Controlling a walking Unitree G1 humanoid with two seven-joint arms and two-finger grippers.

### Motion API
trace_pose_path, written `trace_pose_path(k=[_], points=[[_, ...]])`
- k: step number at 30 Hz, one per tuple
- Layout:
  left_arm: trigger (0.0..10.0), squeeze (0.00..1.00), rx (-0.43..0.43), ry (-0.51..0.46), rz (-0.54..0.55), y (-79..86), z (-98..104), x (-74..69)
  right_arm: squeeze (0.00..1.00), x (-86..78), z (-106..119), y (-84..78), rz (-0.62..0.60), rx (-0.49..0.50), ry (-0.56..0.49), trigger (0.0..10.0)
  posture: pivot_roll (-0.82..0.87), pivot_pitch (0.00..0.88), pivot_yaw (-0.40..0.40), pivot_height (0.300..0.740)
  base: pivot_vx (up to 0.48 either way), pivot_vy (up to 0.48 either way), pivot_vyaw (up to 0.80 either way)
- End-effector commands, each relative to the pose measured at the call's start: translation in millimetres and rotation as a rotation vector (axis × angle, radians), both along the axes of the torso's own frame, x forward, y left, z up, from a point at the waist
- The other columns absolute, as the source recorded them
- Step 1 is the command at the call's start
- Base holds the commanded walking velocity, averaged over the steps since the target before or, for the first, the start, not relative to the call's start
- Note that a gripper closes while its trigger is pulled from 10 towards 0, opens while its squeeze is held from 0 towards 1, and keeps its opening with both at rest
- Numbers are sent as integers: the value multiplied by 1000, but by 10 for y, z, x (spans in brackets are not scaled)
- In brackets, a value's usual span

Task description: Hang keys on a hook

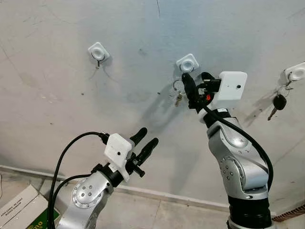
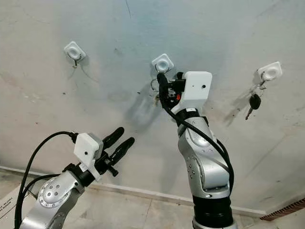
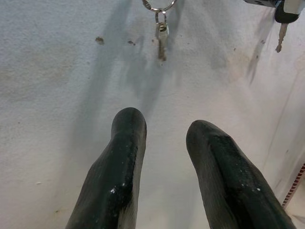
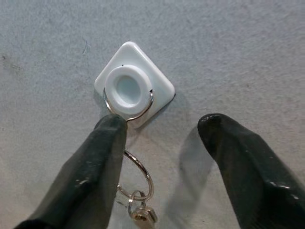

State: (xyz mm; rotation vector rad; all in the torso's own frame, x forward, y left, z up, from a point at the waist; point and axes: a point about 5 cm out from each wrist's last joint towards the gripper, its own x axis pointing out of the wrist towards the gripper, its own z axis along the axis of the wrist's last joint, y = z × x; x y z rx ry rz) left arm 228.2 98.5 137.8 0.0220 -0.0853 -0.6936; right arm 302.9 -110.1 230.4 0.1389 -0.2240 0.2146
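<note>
Right hand [image 4: 162,138] spread open w/ nothing gripped, key ring [image 4: 138,167] looped on middle hook [image 4: 128,88]; back straight out, don't snag ring.

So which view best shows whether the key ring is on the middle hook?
Right wrist view: key ring hangs from the middle hook wire, close up. Eye views show it small beside the right hand; left wrist view crops it.
</note>
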Motion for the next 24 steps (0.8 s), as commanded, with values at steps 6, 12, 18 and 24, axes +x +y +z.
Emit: trace_pose_path(k=[6, 12, 18, 24], points=[[10000, 0, 12, 3, 1, 2, -14, 17, 1000, 59, -64, -258, -110, -59, 17, 10000, -25, 70, -1, 740, 0, 0, 0], [10000, 0, 11, 5, 3, 2, -14, 18, 1000, 68, -125, -255, -117, -112, 15, 10000, -23, 75, -1, 740, 0, 0, 0], [10000, 0, 10, 5, 6, 1, -12, 17, 1000, 82, -176, -284, -131, -126, 21, 10000, -23, 75, -1, 740, 0, 0, 0], [10000, 0, 12, 5, 6, -2, -15, 21, 1000, 89, -189, -303, -143, -177, -5, 10000, -22, 75, -1, 740, 0, 0, 0]])
